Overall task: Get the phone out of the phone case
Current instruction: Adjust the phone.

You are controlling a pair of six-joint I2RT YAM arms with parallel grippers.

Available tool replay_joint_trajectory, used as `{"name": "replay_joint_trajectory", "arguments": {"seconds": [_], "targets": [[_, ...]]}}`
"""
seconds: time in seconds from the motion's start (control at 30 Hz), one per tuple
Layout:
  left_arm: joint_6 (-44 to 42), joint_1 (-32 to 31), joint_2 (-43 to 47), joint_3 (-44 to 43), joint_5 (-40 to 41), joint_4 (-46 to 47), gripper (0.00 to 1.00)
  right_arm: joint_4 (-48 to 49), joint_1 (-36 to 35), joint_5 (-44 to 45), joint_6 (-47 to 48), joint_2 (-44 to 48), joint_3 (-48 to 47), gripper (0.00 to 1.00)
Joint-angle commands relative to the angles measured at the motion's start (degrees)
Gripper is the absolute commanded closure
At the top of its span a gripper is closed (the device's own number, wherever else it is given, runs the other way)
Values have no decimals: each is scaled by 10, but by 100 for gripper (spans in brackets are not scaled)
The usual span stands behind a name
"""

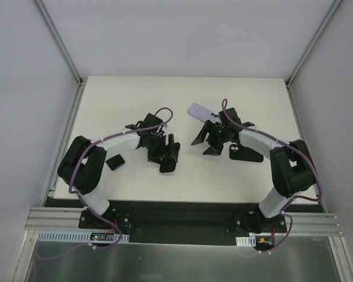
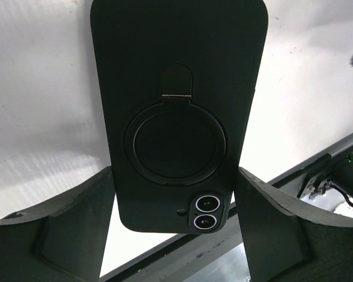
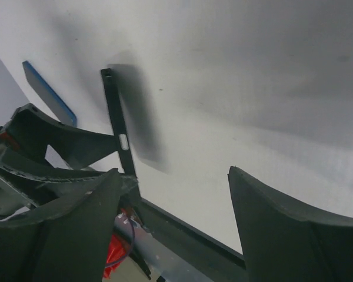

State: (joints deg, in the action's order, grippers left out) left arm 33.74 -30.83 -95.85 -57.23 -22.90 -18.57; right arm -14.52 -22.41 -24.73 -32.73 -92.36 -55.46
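Case [image 2: 176, 88] with phone [image 2: 207, 204] inside, pinched across its width in the left jaws and held up off the bench [image 1: 135, 100], probably to offer the thin edge to the right arm. Right jaws spread, empty, near, facing that edge. Far end and both faces free; open room around for peeling.

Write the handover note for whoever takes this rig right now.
Left gripper: closed on the sides of the phone case, ring-stand back facing the wrist camera.
Right gripper: open, empty, apart from the case.
Phone: still inside, lenses showing in the cutout.
Done: case gripped.
Left: get the phone out, probably with the free gripper.
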Motion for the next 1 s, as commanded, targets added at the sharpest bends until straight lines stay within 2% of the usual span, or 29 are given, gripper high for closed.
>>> {"name": "replay_joint_trajectory", "arguments": {"seconds": [0.0,0.13,0.33,0.43,0.47,0.53,0.57,0.63,0.77,0.97], "targets": [[26,-13,23,3,-44,47,33,50,-40,-71,-69,-55,-72,25],[28,-21,17,0,-46,49,33,58,-68,-81,-92,-117,-108,28],[28,-24,24,-2,-52,49,33,58,-98,-81,-105,-170,-143,48],[28,-24,33,-1,-52,49,33,59,-103,-81,-108,-175,-143,65],[28,-24,35,1,-52,50,32,58,-102,-81,-109,-176,-143,75],[30,-24,45,1,-54,50,32,59,-103,-81,-106,-171,-143,85],[30,-24,49,2,-56,50,31,58,-103,-83,-105,-170,-142,98],[31,-23,66,3,-57,49,29,57,-101,-83,-101,-163,-141,99],[27,-24,111,11,-50,47,11,32,-94,-61,-80,-135,-139,99],[27,-20,176,22,-37,35,6,23,-80,-53,-56,-76,-123,99]]}}
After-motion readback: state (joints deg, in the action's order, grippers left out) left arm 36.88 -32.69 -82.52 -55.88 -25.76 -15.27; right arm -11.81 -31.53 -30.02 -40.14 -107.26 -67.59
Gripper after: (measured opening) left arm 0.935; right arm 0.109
